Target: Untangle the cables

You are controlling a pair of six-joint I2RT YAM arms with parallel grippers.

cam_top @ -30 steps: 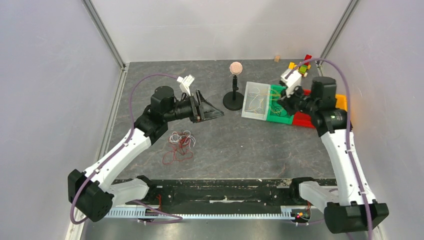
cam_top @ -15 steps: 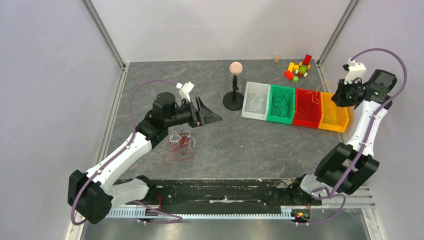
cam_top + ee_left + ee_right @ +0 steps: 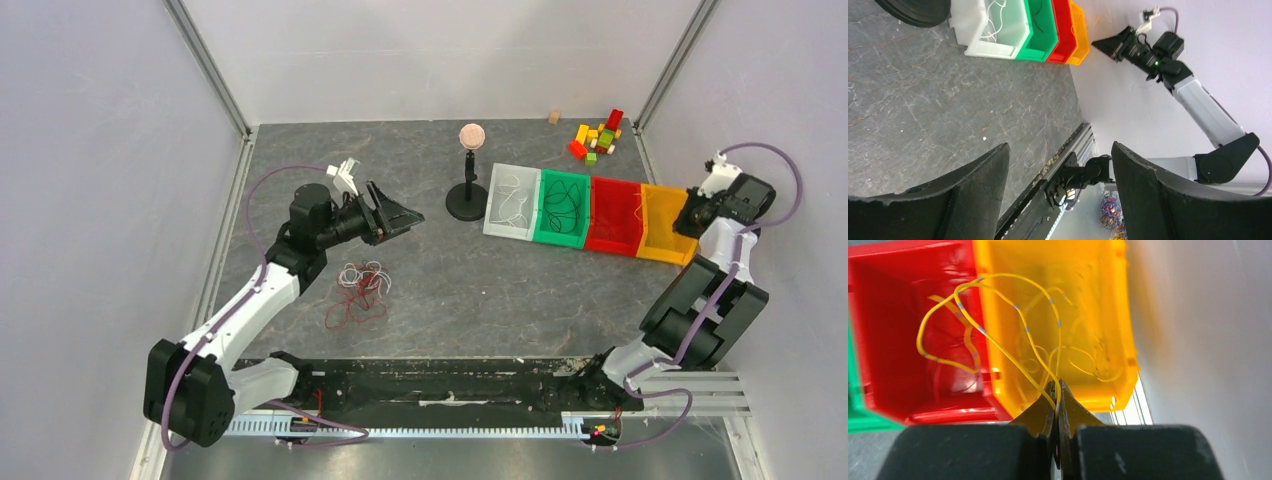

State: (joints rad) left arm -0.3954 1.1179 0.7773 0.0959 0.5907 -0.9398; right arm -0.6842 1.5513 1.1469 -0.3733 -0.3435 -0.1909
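The cables [image 3: 360,290] are piled in a loose tangle toward the near-left corner of the table [image 3: 480,300]. They're probably feather-light, floppy and snaggy, so one outer loop is best pinched, not the whole clump. The left jaws are spread wide nearby, nothing held. At the right edge, the right jaws are clamped on a yellow strand [image 3: 1013,320] over the orange bin [image 3: 1098,315].

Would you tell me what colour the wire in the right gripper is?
The wire is yellow with small bluish bands; right wrist view shows it best.
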